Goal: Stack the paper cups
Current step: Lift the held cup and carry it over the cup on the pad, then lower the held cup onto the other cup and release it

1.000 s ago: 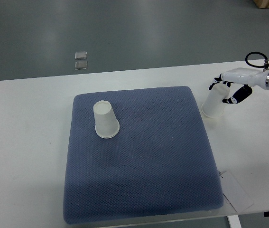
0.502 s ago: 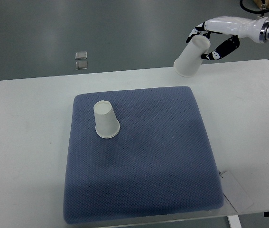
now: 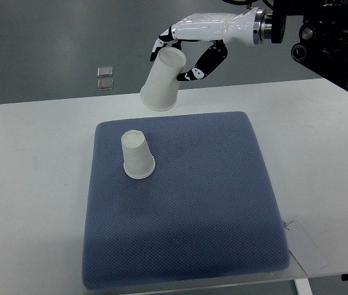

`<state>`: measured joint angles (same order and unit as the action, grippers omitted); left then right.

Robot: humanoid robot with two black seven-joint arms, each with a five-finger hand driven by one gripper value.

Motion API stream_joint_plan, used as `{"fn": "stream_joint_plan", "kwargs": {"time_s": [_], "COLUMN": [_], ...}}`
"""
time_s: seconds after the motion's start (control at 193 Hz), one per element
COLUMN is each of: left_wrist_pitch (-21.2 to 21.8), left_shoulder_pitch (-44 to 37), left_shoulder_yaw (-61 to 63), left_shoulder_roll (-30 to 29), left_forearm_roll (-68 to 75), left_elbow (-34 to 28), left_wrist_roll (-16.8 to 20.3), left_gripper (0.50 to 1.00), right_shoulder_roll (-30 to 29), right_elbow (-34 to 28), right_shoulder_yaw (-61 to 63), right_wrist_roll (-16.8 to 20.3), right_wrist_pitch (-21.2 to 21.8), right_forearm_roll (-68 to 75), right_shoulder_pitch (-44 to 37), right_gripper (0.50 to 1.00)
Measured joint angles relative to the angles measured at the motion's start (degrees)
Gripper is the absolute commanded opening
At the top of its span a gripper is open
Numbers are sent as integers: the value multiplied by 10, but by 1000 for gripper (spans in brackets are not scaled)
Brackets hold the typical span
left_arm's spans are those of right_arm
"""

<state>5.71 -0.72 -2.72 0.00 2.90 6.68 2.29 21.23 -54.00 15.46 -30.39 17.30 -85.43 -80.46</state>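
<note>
The right hand (image 3: 189, 46) holds a white paper cup (image 3: 163, 80) in the air above the far edge of the white table (image 3: 32, 184), with its white thumb and dark-padded fingers (image 3: 204, 64) wrapped around the cup's closed base end. The cup hangs mouth down and tilted, its open rim lower and to the left, its base up toward the palm. Half a second ago the same cup was held farther right, past the far right corner of the blue pad (image 3: 180, 209); a second ago it stood on the table just beside the pad's right edge, with the hand closing on it. So the cup has been lifted off the table and carried leftward, and the forearm now reaches much deeper into the view from the upper right, with its dark wrist housing (image 3: 327, 37) showing.

The second paper cup (image 3: 137, 155) stands upside down on the left part of the blue pad, wide rim on the fabric, narrow base up. It has not moved across the three moments. The held cup is beyond it and slightly to its right, clearly apart and not over it.

Two small square floor plates (image 3: 105, 78) lie on the grey floor beyond the table, and a sheet of paper (image 3: 305, 246) sits at the pad's near right corner, both as before.
</note>
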Motion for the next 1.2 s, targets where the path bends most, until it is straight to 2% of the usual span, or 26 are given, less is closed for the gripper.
{"fn": "stream_joint_plan", "kwargs": {"time_s": [0.29, 0.653, 1.202], "left_wrist_pitch": [0, 0, 0], "left_shoulder_pitch": [0, 0, 0], "left_shoulder_yaw": [0, 0, 0], "left_shoulder_roll": [0, 0, 0], "left_forearm_roll": [0, 0, 0], "left_elbow": [0, 0, 0], "left_wrist_roll": [0, 0, 0], "left_gripper": [1000, 1000, 1000], "right_shoulder_roll": [-51, -104, -120], "right_elbow": [0, 3, 15], "right_shoulder_yaw": [-11, -37, -47], "right_wrist_roll": [6, 23, 72], "right_wrist_pitch": [27, 25, 19], "right_forearm_roll": [-9, -36, -64], "right_shoulder_pitch": [-19, -19, -17], "right_gripper": [568, 572, 572]}}
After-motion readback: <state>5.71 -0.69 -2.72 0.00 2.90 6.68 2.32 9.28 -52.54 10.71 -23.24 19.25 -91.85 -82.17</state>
